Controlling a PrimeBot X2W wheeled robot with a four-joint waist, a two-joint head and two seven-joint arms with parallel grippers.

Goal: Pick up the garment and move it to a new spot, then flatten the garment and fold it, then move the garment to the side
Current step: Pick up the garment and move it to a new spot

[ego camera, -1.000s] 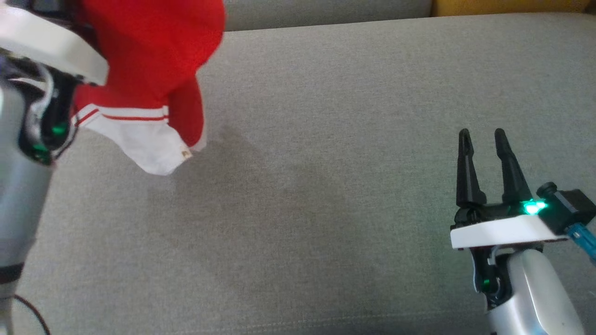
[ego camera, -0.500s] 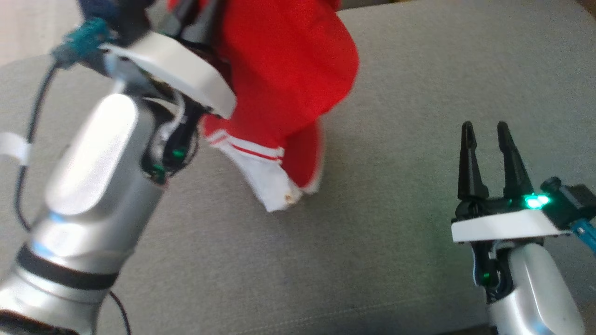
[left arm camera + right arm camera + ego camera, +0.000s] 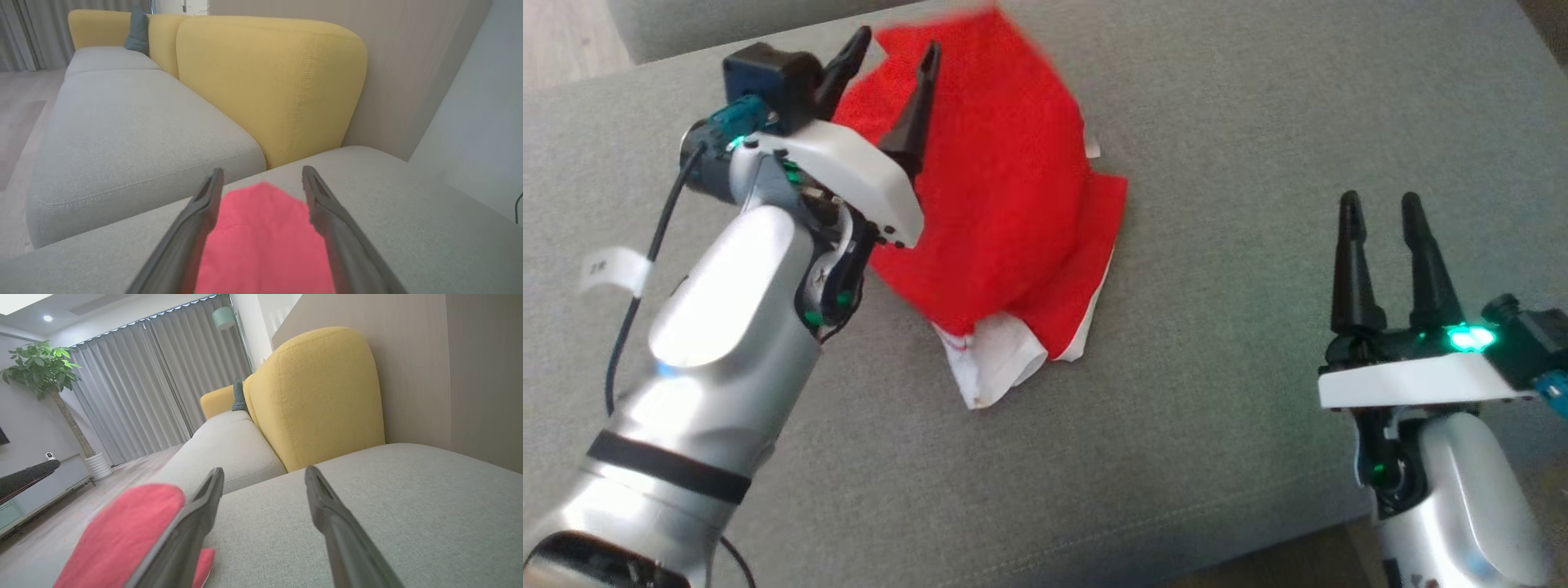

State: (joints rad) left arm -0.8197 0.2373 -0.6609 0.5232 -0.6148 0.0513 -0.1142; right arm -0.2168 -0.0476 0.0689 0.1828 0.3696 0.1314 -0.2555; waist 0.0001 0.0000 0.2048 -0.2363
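Because the grey cushion [image 3: 1217, 408] looks soft, the garment [image 3: 1005, 204] heaped on it may drag as a lump when flattened. The left gripper [image 3: 896, 41] hovers spread and empty over it, the right gripper [image 3: 1380, 198] (likewise spread, empty) well apart. The loose white pocket lining [image 3: 996, 363] could snag a finger.

Head view steeply down on grey seat [image 3: 1217, 122]; wrist views low, facing yellow backrest [image 3: 269, 81]; all share garment [image 3: 1005, 180].

Setting: a home living room is indicated | a grey sofa [image 3: 229, 449] with yellow backrest [image 3: 322, 396] is seen at centre | curtains [image 3: 135, 384] and a potted plant [image 3: 45, 371] are seen upper left
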